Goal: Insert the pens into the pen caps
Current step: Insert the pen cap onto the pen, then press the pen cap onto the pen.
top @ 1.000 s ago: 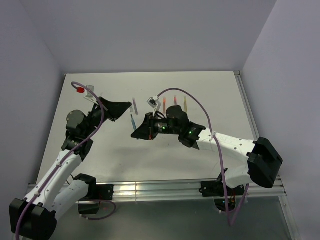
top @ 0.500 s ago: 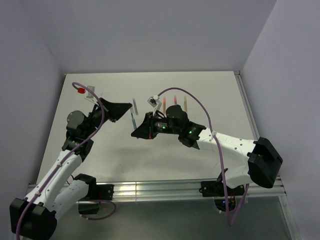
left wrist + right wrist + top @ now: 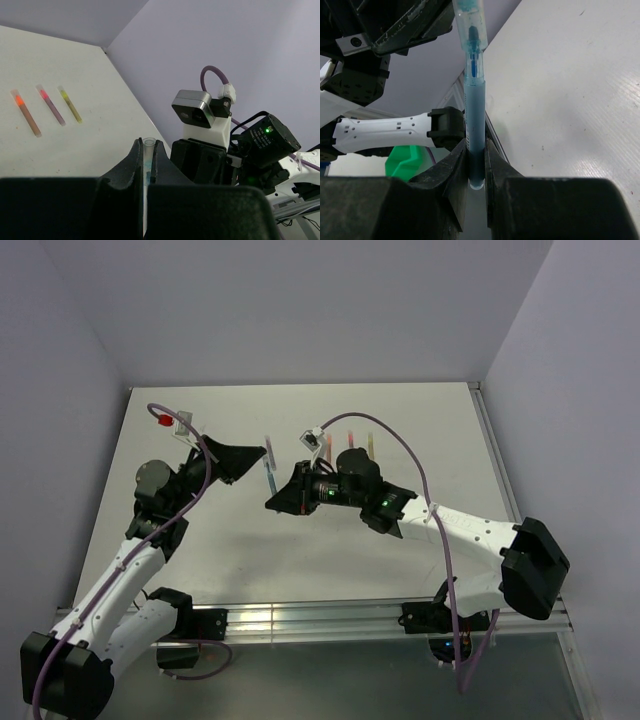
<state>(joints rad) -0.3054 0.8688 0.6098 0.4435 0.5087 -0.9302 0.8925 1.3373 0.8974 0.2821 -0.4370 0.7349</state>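
Black left claw [image 3: 263, 451] and right claw [image 3: 270, 505] are blocking passage left of three thin coloured pens [image 3: 349, 437]; white counter [image 3: 440, 440] rightward is lying bare.

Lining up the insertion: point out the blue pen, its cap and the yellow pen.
blue pen [image 3: 474, 125], right wrist view, mid-barrel.
cap [image 3: 469, 20], right wrist view, clear wall.
yellow pen [image 3: 69, 104], left wrist view, mid-length.

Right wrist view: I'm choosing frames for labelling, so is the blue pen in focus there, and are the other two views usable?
Right wrist: blue pen sharp, the fingers around it dark and soft, table bright. Left wrist: left gripper a black silhouette, pen cap dim but visible. Top external: evenly lit, pen tiny.
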